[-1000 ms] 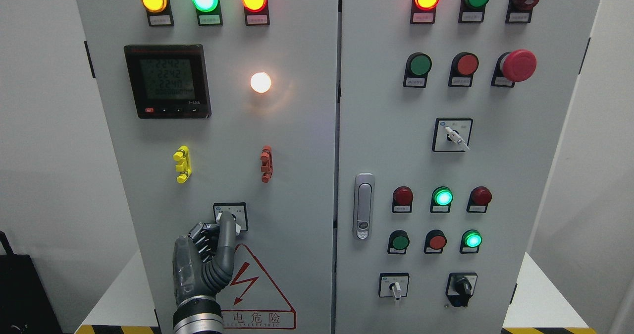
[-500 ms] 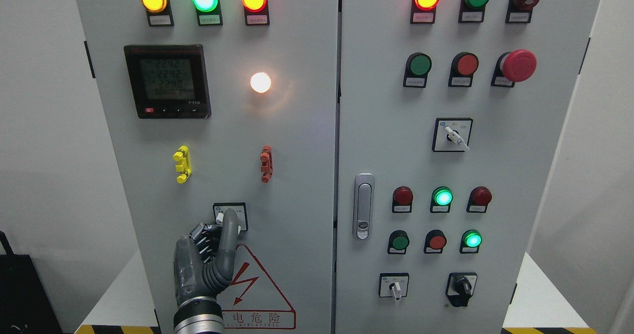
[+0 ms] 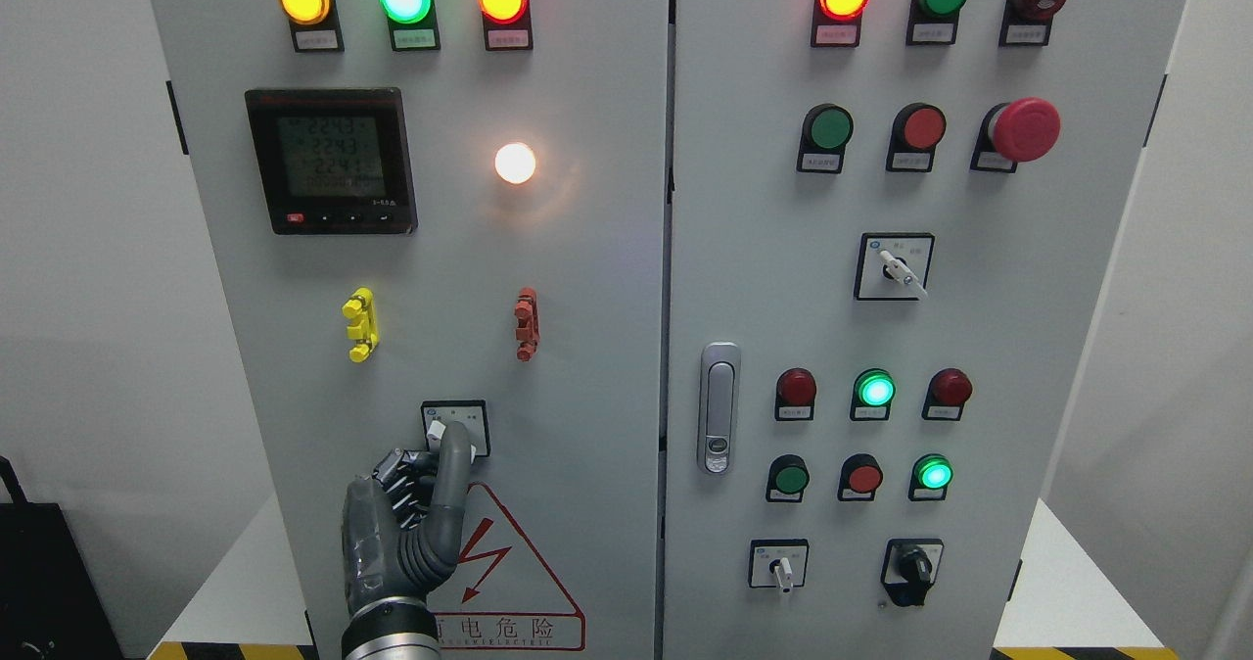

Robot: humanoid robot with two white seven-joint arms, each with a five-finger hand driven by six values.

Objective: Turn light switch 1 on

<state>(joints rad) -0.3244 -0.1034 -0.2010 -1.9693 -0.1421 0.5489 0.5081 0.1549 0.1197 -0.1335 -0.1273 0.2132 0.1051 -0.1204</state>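
Note:
The light switch (image 3: 468,417) is a small rotary selector in a black-framed square plate, low on the left cabinet door. My left hand (image 3: 431,454) comes up from the bottom edge. One grey digit (image 3: 453,464) is stretched upward and lies across the white knob, hiding its middle. White ends of the knob show on either side of that digit. The other fingers (image 3: 399,472) are curled just below and left of the plate and enclose nothing. A round white lamp (image 3: 515,163) above glows. The right hand is out of view.
Yellow (image 3: 359,324) and red (image 3: 527,323) clips sit above the switch, and a red warning triangle (image 3: 509,552) is below it. A meter (image 3: 331,161) and three lit indicator lamps are higher up. The right door carries a handle (image 3: 719,407), buttons and selector switches.
The left hand has shifted only slightly at the switch: the stretched digit rose a little, then settled back onto the knob. The white lamp stays lit throughout.

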